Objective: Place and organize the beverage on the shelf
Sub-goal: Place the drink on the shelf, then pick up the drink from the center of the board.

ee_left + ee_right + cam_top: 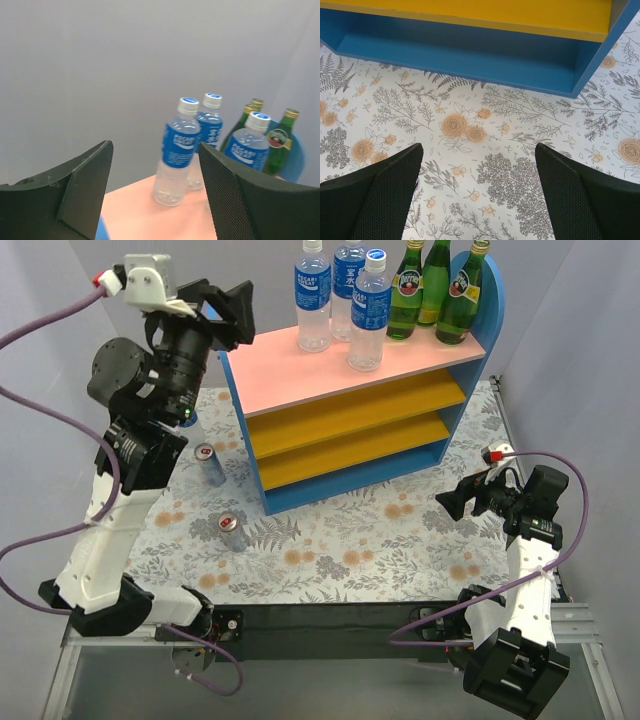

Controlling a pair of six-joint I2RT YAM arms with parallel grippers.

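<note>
The shelf (300, 375) stands at the back of the mat. On its pink top board stand three clear plastic bottles with blue labels (313, 300) (348, 280) (368, 315) and three green glass bottles (405, 290) (435, 282) (458, 300). Two silver-red cans (208, 464) (233, 532) stand on the mat left of the shelf. My left gripper (235, 315) is open and empty, raised beside the top board's left end. In its wrist view (155, 190) the nearest plastic bottle (177, 150) stands ahead between the fingers. My right gripper (455, 502) (477, 190) is open and empty over the mat.
A floral mat (340, 540) covers the table. The left arm (140, 460) rises over the mat's left edge, and a small blue-white object (191, 422) shows behind it. The shelf's orange-yellow lower boards (350, 410) hold nothing. The right wrist view shows the shelf's blue base (470, 52).
</note>
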